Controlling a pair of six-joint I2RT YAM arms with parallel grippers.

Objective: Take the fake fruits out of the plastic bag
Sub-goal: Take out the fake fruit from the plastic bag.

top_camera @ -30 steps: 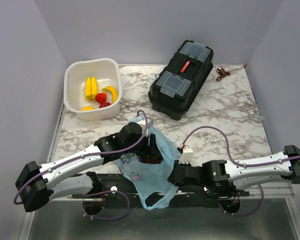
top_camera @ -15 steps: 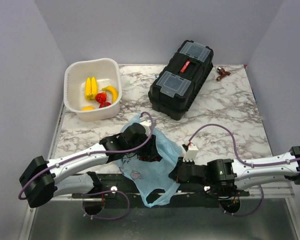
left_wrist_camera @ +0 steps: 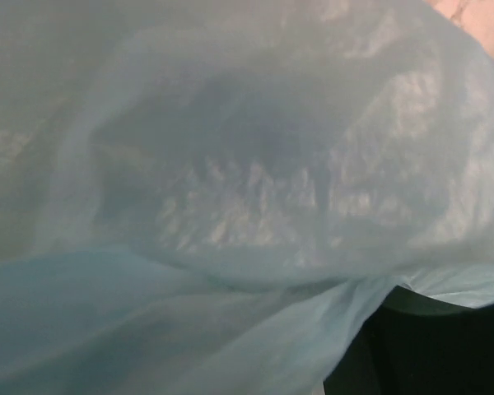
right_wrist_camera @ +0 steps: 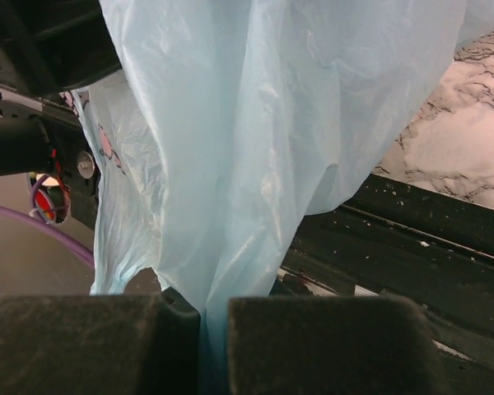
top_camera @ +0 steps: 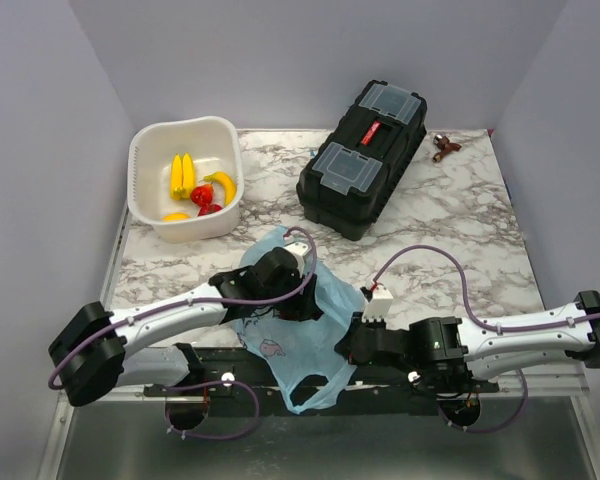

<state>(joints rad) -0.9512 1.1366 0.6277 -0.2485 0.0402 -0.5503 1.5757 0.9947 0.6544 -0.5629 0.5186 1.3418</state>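
Observation:
The light-blue plastic bag [top_camera: 325,300] lies at the table's near edge and hangs over it. My right gripper [top_camera: 348,346] is shut on the bag's right edge; in the right wrist view the film [right_wrist_camera: 255,123] is pinched between the two pads [right_wrist_camera: 214,346]. My left gripper [top_camera: 298,302] is pushed into the bag's mouth, its jaws hidden; the left wrist view shows mostly bag film [left_wrist_camera: 230,181]. A banana [top_camera: 222,183], a red fruit [top_camera: 201,195] and an orange fruit [top_camera: 176,216] lie in the white basin [top_camera: 145,150]. The grape bunch is hidden.
A pair of yellow ridged sticks [top_camera: 182,175] also lies in the basin at the back left. A black toolbox [top_camera: 365,158] stands at the back centre. A small brown object [top_camera: 445,146] lies at the back right. A black rail [right_wrist_camera: 412,247] runs along the table's near edge.
My left gripper has pushed deeper into the bag, covering the dark red bunch seen before. My right gripper stayed clamped on the bag edge, shifting slightly.

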